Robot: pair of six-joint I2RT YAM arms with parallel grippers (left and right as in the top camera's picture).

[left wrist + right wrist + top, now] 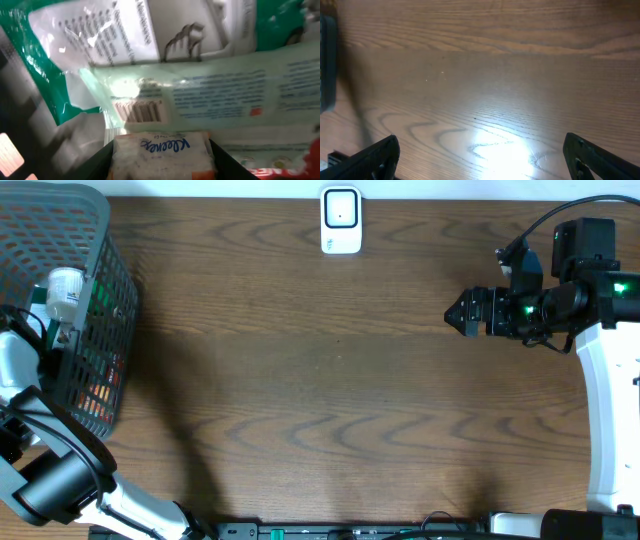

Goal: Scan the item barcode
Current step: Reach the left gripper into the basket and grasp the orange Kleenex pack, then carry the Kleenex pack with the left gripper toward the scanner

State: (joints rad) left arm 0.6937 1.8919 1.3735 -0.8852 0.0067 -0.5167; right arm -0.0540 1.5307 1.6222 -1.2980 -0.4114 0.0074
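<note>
**Overhead.** A wooden table [330, 380] carries a grey mesh basket [105, 240] at its far left corner. The left arm [55, 480] rises from the near left edge and reaches into the basket, so its gripper is hidden among the contents from this angle. A small white scanner [340, 220] stands at the centre of the far edge, well apart from both arms. The right arm [605, 380] holds its position along the right side. The right gripper [455, 312] points left over bare wood, with nothing in it or near it.

**Left wrist.** This camera looks into the basket. A Kleenex pack [162, 150] sits at the bottom of the frame, and the left gripper [162, 157] is around it. The jaws are partly closed, with one dark finger [102, 162] against the pack's left side and the other against its right. Just behind the pack lies a pale green packet [225, 95] with a barcode [139, 111] facing the camera. Above that is a white and green bag [100, 30] with printed text. A red item [300, 162] shows at the lower right corner, but what it is cannot be told.

**Right wrist.** The fingers [375, 160] stand as far apart as they go, one at each lower corner of the frame. Only lit wood grain lies between them, and nothing is held.
</note>
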